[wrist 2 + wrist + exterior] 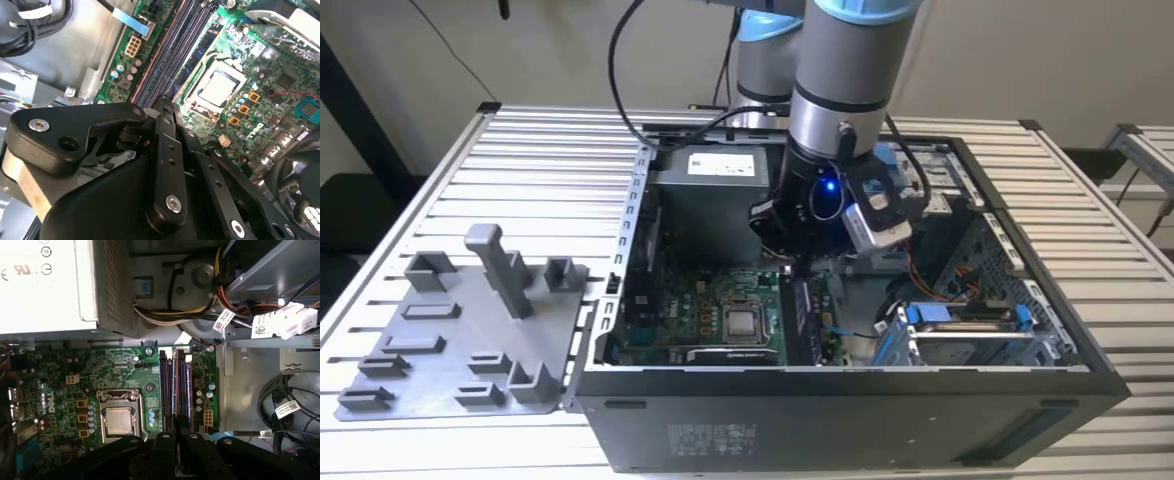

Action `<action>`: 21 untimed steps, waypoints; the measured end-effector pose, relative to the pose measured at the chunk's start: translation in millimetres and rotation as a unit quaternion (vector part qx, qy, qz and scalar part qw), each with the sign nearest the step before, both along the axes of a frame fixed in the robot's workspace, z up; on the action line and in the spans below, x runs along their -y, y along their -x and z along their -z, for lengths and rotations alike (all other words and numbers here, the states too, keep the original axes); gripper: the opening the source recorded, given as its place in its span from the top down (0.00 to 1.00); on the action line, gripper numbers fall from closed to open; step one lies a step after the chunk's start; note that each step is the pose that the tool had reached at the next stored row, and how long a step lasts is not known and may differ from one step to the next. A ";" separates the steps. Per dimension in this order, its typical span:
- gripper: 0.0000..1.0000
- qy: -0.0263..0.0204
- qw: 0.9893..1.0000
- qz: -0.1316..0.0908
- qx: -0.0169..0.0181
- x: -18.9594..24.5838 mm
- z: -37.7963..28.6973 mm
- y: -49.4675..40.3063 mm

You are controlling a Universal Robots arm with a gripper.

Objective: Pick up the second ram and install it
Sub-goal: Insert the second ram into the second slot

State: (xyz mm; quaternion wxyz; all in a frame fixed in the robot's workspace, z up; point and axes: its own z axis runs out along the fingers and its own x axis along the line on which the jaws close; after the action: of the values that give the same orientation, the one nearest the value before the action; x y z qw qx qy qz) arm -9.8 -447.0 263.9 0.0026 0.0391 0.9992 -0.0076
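A slatted metal table (494, 180) (pale grey) stands before plain light walls (560, 45).

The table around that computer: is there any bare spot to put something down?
Yes: the slatted table is bare behind the grey tray and to the exterior view's right of the open computer case. Inside the case it is crowded: the gripper hangs over the motherboard.

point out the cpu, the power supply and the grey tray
cpu (119, 420): first wrist view, middle of its metal lid.
power supply (47, 285): first wrist view, its pale labelled face.
grey tray (447, 345): exterior view, bare flat part between its blocks.
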 end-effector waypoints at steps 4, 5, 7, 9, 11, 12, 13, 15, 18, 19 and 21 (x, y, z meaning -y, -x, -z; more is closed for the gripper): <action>0.87 0.000 1.000 -0.001 0.000 0.1 6.4 2.6; 0.87 0.000 1.000 -0.001 0.000 0.1 7.9 2.9; 0.87 0.000 1.000 -0.001 0.000 0.1 10.2 3.0; 0.87 0.000 1.000 -0.001 0.000 0.1 12.2 3.0; 0.87 0.000 1.000 -0.001 0.000 0.1 13.9 3.0; 0.87 0.000 1.000 -0.001 0.000 0.2 13.9 3.0; 0.87 0.000 1.000 -0.001 0.000 0.2 13.9 3.0; 0.87 0.000 1.000 -0.001 0.000 0.2 13.9 3.0; 0.87 0.000 1.000 -0.001 0.000 0.1 14.0 3.0; 0.87 0.000 1.000 -0.001 0.000 0.1 14.0 3.0; 0.87 0.000 1.000 -0.001 0.000 0.1 14.0 3.0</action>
State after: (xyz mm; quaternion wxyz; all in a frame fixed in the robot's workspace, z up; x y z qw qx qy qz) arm -12.8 -447.1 249.9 0.0026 0.0384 0.9992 -0.0077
